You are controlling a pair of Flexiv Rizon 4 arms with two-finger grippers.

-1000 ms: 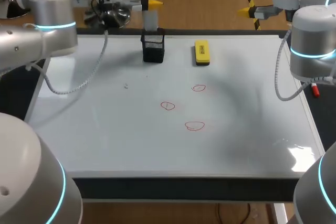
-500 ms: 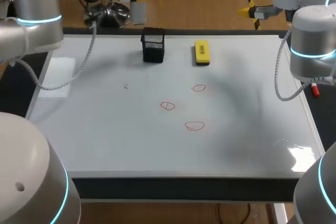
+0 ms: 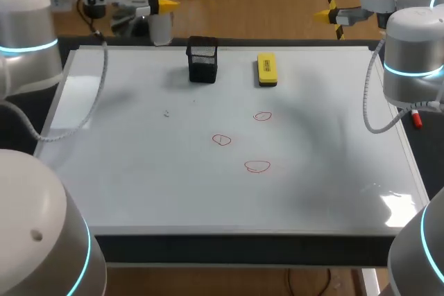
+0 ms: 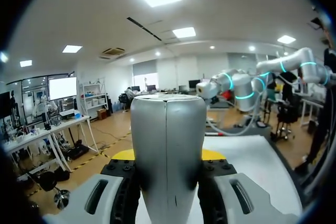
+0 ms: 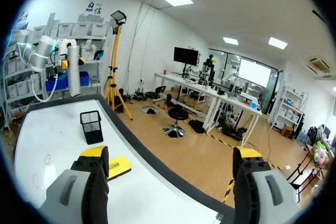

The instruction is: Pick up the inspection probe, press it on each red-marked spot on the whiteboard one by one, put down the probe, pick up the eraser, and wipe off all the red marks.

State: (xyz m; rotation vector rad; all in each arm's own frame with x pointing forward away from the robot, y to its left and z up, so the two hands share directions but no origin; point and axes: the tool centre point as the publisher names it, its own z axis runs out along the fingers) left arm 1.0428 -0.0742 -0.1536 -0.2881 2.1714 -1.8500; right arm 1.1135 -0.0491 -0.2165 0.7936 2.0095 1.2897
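Head view: the left gripper point(image 3: 161, 6), upper left, is clamped on the probe point(image 3: 161, 31) and holds it clear of the whiteboard point(image 3: 125, 171). 3 red marks point(image 3: 257, 166) sit mid-frame, unwiped. The eraser point(image 3: 267, 69) lies beside the black holder point(image 3: 202, 62), and the right gripper point(image 3: 326, 13) hangs upper right.

Left wrist view: both fingers press the probe's sides.

Right wrist view: fingers spread wide, holding nothing.

Seemingly only the pickup is done — pressing, swapping tools and wiping are left.

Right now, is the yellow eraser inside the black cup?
No, the eraser lies flat on the whiteboard, apart from the black cup.
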